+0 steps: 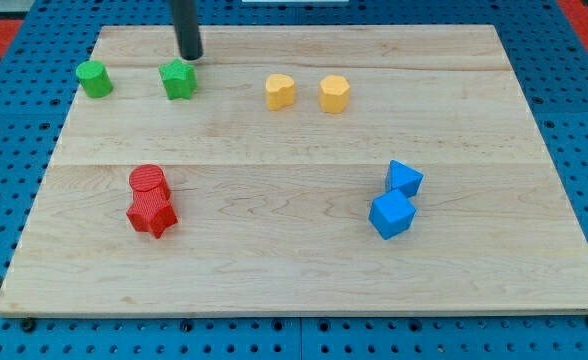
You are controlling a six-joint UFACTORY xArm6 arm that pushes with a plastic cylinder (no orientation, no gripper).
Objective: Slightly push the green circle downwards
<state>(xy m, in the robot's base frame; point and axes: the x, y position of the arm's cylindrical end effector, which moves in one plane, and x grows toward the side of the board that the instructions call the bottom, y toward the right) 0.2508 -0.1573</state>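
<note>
The dark rod's lower end, my tip (pixel 190 57), is planted at the far left of the pale wooden board (pixel 304 280), just behind the green star-shaped block (pixel 179 79) and pretty much touching its far edge. No fingers are fitted on this rig, so nothing can be reported as spread, pressed together or pinching; only a plain rod is seen.

The green circle, a squat round green block (pixel 94 78), is found further left in the same far row, near the board's left edge and clearly apart from the tip, with the green star sitting between the two.

Going right along that far row, a yellow heart-like block (pixel 280 91) and a yellow hexagon-ish block (pixel 334 93) are set side by side with a small gap.

Nearer and to the left, a red round block (pixel 147 180) is pressed right up against a red star block (pixel 153 214) just in front of it.

Over on the right, a blue cube-like block (pixel 391 214) is touched by a second blue block (pixel 404 178) behind it, shape hard to call.

The board is laid on a blue pegboard surface (pixel 14 150).
</note>
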